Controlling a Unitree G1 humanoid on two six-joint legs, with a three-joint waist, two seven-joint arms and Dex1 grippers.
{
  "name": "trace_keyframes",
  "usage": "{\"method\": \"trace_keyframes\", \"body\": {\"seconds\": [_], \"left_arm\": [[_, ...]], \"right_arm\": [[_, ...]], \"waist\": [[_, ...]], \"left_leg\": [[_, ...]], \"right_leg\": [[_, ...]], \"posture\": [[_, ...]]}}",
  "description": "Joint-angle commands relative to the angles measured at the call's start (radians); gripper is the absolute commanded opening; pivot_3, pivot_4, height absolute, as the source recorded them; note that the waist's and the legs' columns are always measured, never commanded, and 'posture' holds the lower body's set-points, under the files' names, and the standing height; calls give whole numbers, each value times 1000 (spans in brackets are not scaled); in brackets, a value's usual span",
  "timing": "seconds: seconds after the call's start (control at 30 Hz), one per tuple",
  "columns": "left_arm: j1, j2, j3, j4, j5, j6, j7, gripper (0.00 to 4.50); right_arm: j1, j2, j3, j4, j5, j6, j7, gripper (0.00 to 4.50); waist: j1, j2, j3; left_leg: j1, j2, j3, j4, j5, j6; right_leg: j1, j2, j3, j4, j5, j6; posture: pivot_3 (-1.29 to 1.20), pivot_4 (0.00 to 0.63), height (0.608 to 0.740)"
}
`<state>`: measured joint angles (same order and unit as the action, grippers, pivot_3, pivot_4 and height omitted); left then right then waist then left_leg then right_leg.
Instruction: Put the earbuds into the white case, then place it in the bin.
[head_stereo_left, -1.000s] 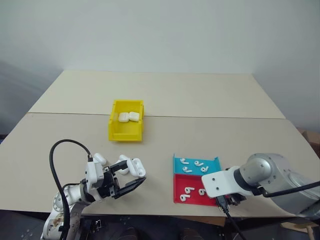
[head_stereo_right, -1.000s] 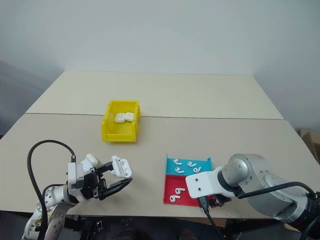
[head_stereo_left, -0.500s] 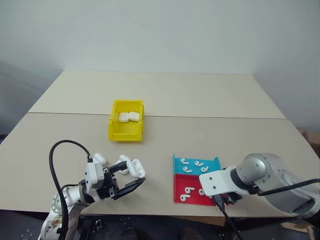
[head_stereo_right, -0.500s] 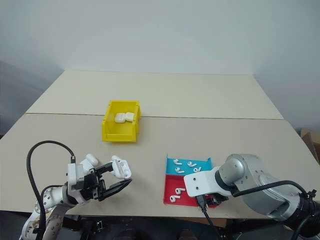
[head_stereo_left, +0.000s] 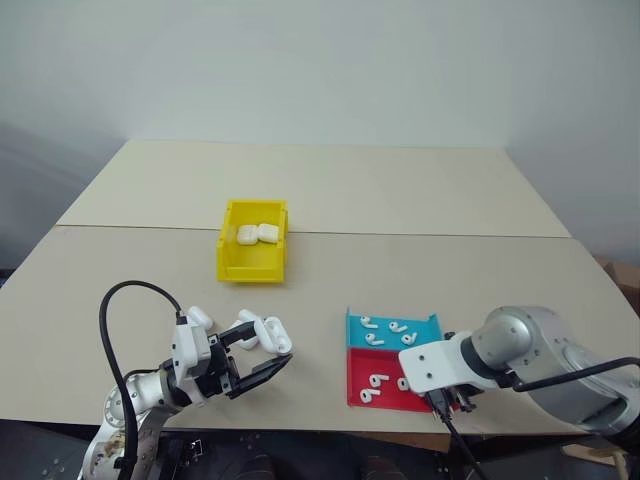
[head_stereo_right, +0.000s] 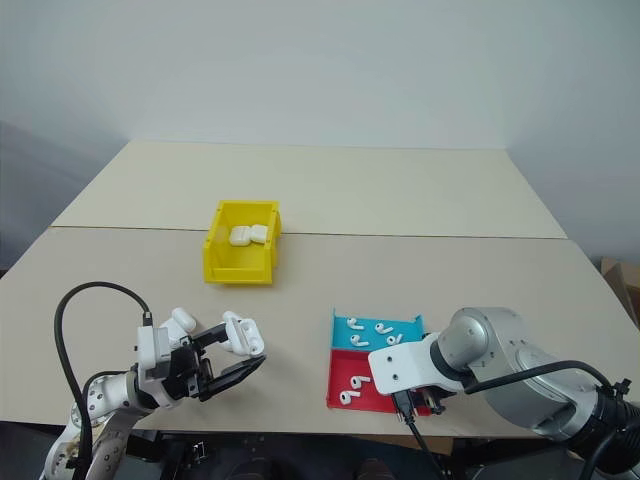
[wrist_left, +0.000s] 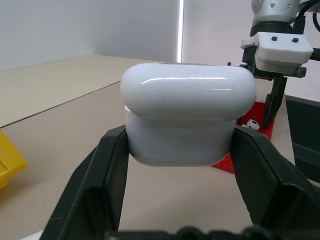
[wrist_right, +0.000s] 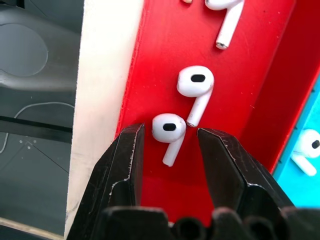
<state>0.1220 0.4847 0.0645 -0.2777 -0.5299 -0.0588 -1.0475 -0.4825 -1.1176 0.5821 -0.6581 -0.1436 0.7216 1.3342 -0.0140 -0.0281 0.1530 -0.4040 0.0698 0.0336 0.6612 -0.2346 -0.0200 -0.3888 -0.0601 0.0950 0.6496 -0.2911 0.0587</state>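
Observation:
My left gripper (head_stereo_left: 262, 347) is shut on a white case (wrist_left: 187, 120), holding it level just above the table at the front left, its lid up. My right gripper (wrist_right: 170, 132) points down into the red tray (head_stereo_left: 358, 372) and is open. Its two fingertips (wrist_right: 131, 150) stand on either side of one earbud (wrist_right: 169, 131), with a second earbud (wrist_right: 196, 86) just beyond it. More earbuds (head_stereo_left: 378, 379) lie in the red tray, and several earbuds (head_stereo_left: 398, 326) lie in the blue tray (head_stereo_left: 430, 322). The yellow bin (head_stereo_left: 252, 264) stands further back.
Two white cases (head_stereo_left: 257, 234) lie inside the bin. The red and blue trays sit one behind the other near the table's front edge (wrist_right: 102, 100). A black cable (head_stereo_left: 105, 330) loops up from my left wrist.

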Motion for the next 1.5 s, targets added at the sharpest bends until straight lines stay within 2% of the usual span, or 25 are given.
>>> {"method": "trace_keyframes", "body": {"seconds": [0.03,0.53,0.57,0.63,1.4,1.5], "left_arm": [[-2,7,1,-38,0,-9,5,2767],[-16,7,1,-24,21,-14,23,2767],[-17,6,2,-23,22,-15,24,2767],[-18,6,2,-24,23,-13,28,2767],[-22,8,2,-32,17,-2,57,2767],[-27,9,0,-33,15,3,59,2767]], "right_arm": [[3,5,-15,-25,1,-5,11,2105],[17,12,-13,3,-50,-45,4,2105],[17,11,-12,6,-56,-52,4,1730],[21,12,-12,15,-67,-58,-4,1275],[37,29,-31,30,-80,-90,-2,1275],[42,40,-44,22,-71,-73,-9,822]], "waist": [[0,0,0],[0,0,0],[0,0,0],[0,0,0],[-1,0,0],[0,0,0]], "left_leg": [[0,0,0,0,0,0],[0,0,0,0,0,0],[0,0,0,0,0,0],[0,0,0,0,0,0],[1,0,0,0,0,0],[1,0,0,0,0,0]], "right_leg": [[0,0,0,0,0,0],[0,0,0,0,0,0],[0,0,0,0,0,0],[0,0,0,0,0,0],[1,0,0,0,0,0],[1,0,0,0,0,0]], "posture": [[0,150,740],[0,150,740],[0,150,740],[0,150,740],[0,150,740],[0,150,740]]}}
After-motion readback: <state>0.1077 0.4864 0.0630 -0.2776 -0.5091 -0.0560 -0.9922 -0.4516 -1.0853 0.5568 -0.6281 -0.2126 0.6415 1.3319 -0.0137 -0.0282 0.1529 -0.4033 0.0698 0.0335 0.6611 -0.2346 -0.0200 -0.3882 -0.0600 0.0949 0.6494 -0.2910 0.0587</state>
